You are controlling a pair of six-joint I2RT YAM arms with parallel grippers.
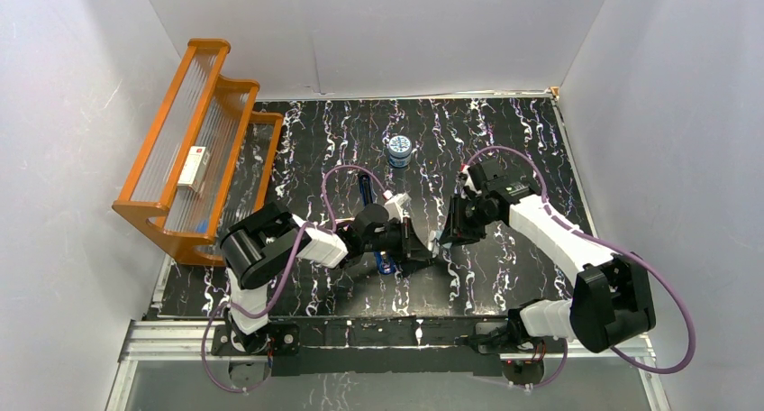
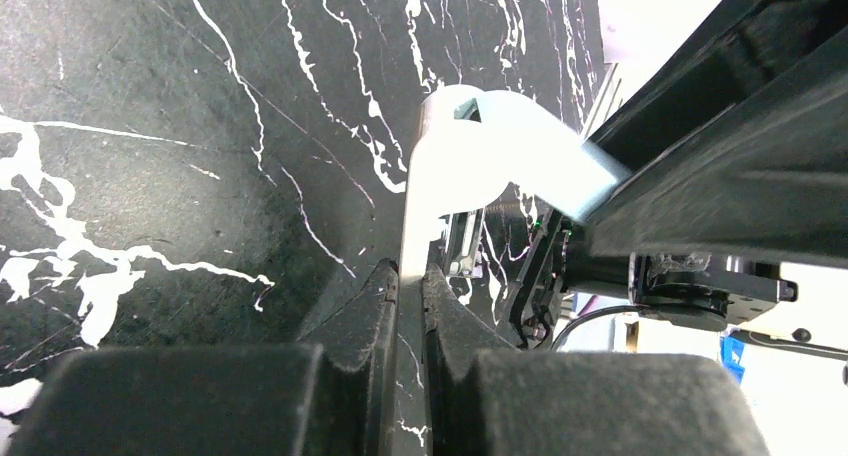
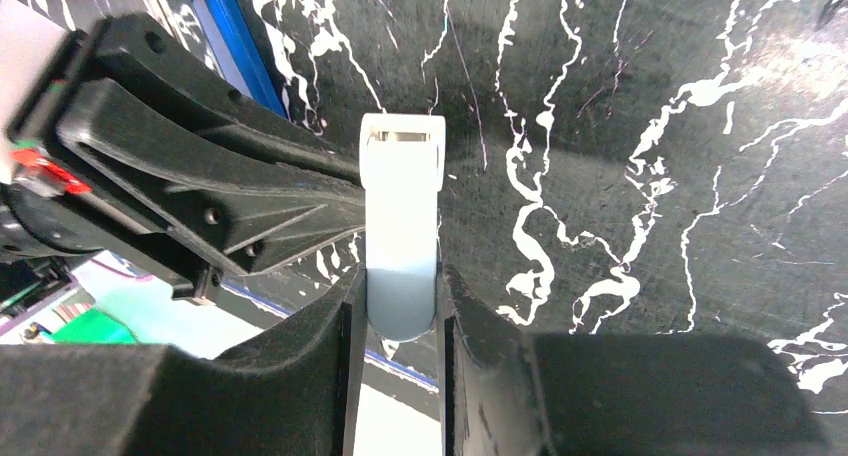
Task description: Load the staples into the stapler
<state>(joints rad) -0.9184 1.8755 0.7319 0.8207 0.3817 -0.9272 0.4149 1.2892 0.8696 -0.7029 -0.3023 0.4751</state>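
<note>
**A:** Where's the stapler [image 3: 225, 31] rel. to your hands?

**B:** Flat on the table [image 1: 504, 150], tucked under your left wrist, long axis running roughly near-to-far. Left arm's the closer one.

**A:** And the grippers?

**B:** Both busy. Your left gripper [image 2: 410, 276] is clamped on the thin white end of the white and light-blue tool [image 3: 402, 206], and your right gripper [image 3: 400, 288] pinches its blue end. As for the staples, I can spot the box on the orange rack in the top view.

In the right wrist view the top edge crops the stapler [image 3: 218, 21]; in the top view the left arm [image 1: 315, 244] covers most of it. Print on the white box [image 1: 193, 168] is illegible.
</note>
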